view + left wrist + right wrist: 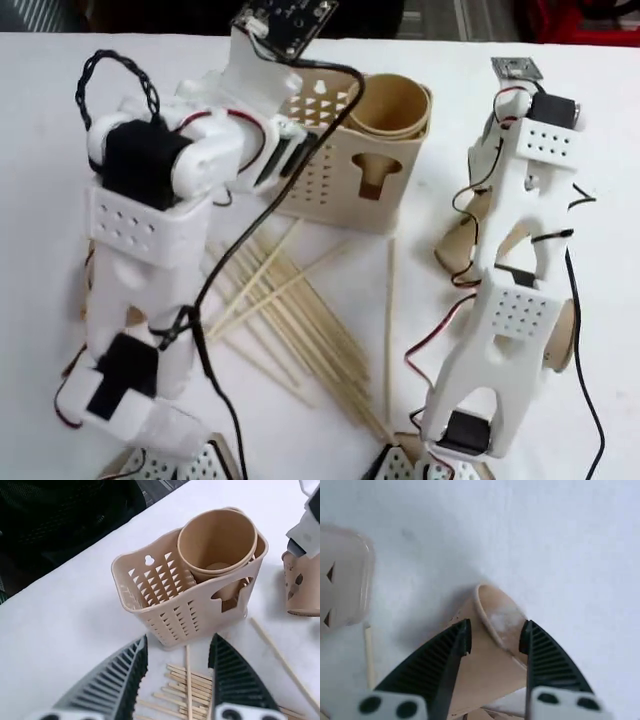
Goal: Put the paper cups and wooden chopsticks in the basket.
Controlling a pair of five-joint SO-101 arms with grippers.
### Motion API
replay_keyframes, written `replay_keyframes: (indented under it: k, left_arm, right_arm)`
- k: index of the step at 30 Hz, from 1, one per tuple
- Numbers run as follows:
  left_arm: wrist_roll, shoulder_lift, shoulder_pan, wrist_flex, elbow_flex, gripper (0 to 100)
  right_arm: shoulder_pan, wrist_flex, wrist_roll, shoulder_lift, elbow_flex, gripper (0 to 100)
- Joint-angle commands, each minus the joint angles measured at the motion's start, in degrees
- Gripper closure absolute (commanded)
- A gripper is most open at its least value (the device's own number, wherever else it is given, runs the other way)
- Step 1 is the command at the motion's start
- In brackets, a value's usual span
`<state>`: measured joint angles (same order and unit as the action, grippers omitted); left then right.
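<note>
The paper cup [487,670] lies on its side on the table beside the basket [345,580], rim pointing away from the right gripper [495,632], whose open jaws straddle its body across the long axis, clamping nothing yet; the left gripper [179,640] hangs open and empty over the chopsticks [187,687]

No legible text, labels, nos. or signs anywhere; basket [190,605], cups and arms carry no readable print, circuit boards too small to read.
</note>
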<state>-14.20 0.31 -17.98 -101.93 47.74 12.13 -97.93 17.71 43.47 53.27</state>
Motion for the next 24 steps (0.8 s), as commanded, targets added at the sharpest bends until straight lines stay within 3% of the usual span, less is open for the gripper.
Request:
replay_keyframes:
  k: [1, 5, 12, 18, 24]
  left_arm:
    - [0.2, -6.3, 0.4, 0.3, -3.2, 79]
    - [0.2, -10.0, 1.6, 2.2, -9.1, 79]
    - [-0.1, -18.0, 7.2, 7.2, -18.6, 79]
    - [-6.5, -25.7, 9.5, 7.8, -25.2, 79]
    - [-8.3, -30.5, 17.0, 7.2, -32.9, 79]
  right_arm:
    - [-0.6, -0.5, 0.2, 0.0, 2.4, 82.8]
    - [-0.7, -0.5, 0.4, 0.9, 1.1, 83.2]
    - [-1.9, -0.5, 5.4, -1.2, -1.5, 97.9]
    - [-2.1, -0.6, 5.5, -5.3, -1.8, 98.0]
    - [-2.2, -0.6, 5.5, -11.2, -1.8, 98.1]
